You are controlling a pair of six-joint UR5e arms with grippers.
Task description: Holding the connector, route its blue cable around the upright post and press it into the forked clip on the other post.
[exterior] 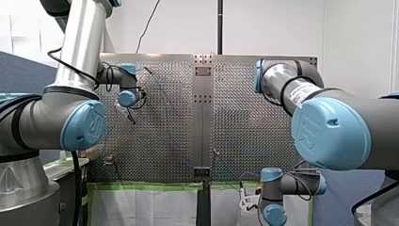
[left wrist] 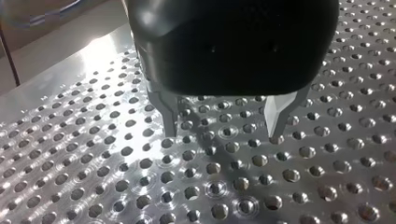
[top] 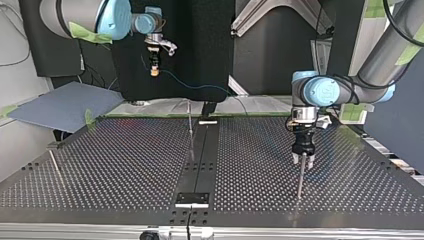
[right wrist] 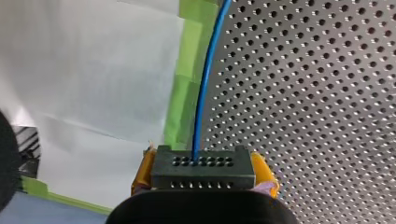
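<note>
Top view: my right gripper [top: 155, 69] raised beyond perforated metal table's [top: 125, 165] far edge, thin blue cable [top: 192, 86] hanging from it; my left gripper [top: 303, 160] near slim upright metal post [top: 299, 184] | Left wrist view: metal fingers [left wrist: 169, 116] spread wide above table | Right wrist view: yellow pads [right wrist: 264, 170] clamped on black rectangular connector [right wrist: 203, 173], cable running beside table's green-taped edge

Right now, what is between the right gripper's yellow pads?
The black connector, blue cable running out of it ahead; the right wrist view shows it.

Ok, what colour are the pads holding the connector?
Yellow pads, either side of the black connector; right wrist view shows them best.
</note>
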